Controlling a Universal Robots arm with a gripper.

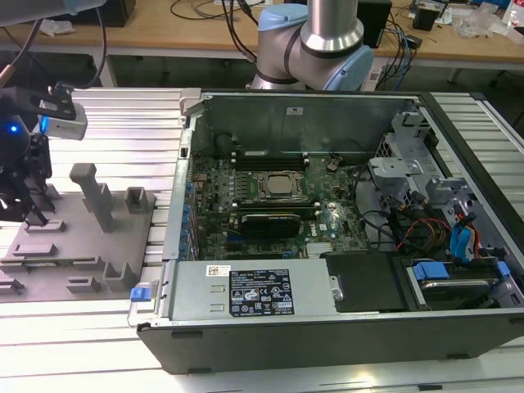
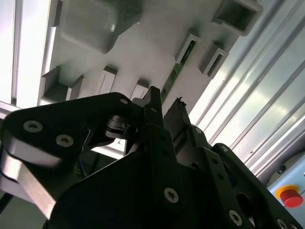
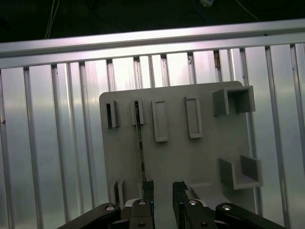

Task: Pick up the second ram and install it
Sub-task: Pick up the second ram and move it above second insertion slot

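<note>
On the grey fixture plate [image 3: 190, 157], the second ram [image 3: 140, 143] stands on edge in its slots, not yet lifted. The gripper [image 3: 162, 187] hovers at its end, fingers [image 3: 147, 188] apart, nothing clamped; contact unclear. Pick and install are both left. There is open room above the plate. A raised holder block [image 3: 219, 102] sits well aside, and the PC case wall [image 1: 176, 221] stands between plate and motherboard [image 1: 217, 192].

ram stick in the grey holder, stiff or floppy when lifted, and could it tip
Probably stiff: the ram stick is a thin straight board standing on edge in slots of the grey holder, showing no sag. Likely light, being so narrow. Freed from the slots it could tip easily, so the open fingers would need a square grip.
</note>
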